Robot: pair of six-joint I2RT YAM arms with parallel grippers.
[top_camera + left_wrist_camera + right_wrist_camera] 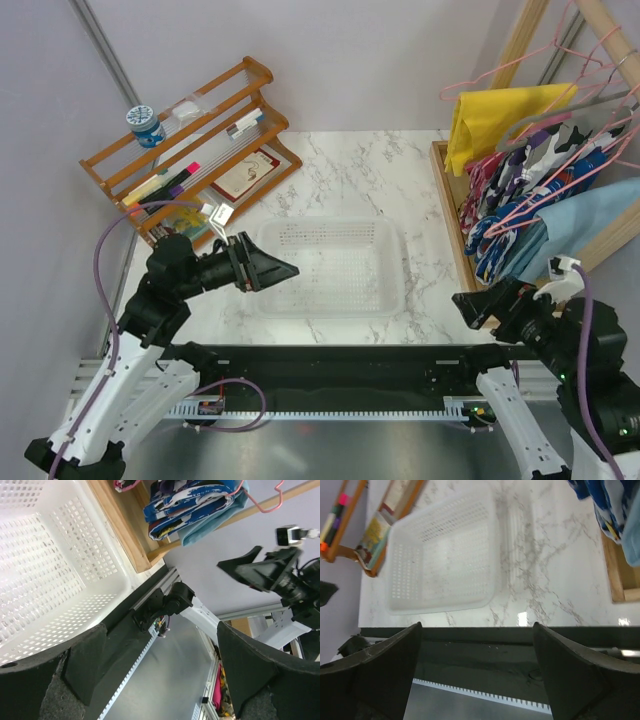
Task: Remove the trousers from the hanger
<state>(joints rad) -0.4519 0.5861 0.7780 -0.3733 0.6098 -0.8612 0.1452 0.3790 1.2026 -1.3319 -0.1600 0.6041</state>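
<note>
The light sky-blue trousers [590, 215] hang on a pink wire hanger [528, 207] at the near end of the wooden rack on the right. They also show in the left wrist view [210, 527] below a pink hanger hook [260, 505], and at the edge of the right wrist view [632, 545]. My left gripper [285, 270] is open and empty over the left rim of the tray, pointing right; its jaws stand wide apart [160, 670]. My right gripper [465, 305] is open and empty at the near right, apart from the trousers [477, 670].
A clear perforated plastic tray [390, 300] sits mid-table. The rack's top rail holds a yellow cloth [490, 120], blue-white-purple patterned clothes [520, 180] and several pink hangers. A wooden shelf [180, 150] with small items stands at the back left.
</note>
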